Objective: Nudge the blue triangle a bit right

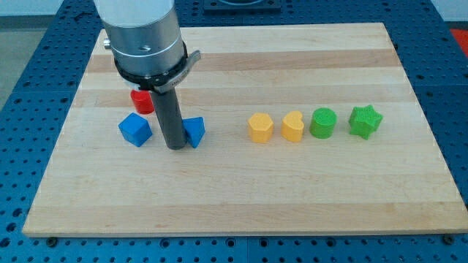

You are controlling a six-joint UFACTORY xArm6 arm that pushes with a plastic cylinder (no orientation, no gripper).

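My tip (176, 147) touches blue triangle (195, 131) (facing indiscernible).

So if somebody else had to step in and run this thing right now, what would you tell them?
No gripper here, just a rod. My tip is down on the board, tight against the left side of the blue triangle; contact looks likely.
A blue cube sits to the tip's left, a red block behind, partly hidden.
To the view's right: a row of two yellow blocks and two green blocks, well apart.
Left: push the triangle a little right, then stop.
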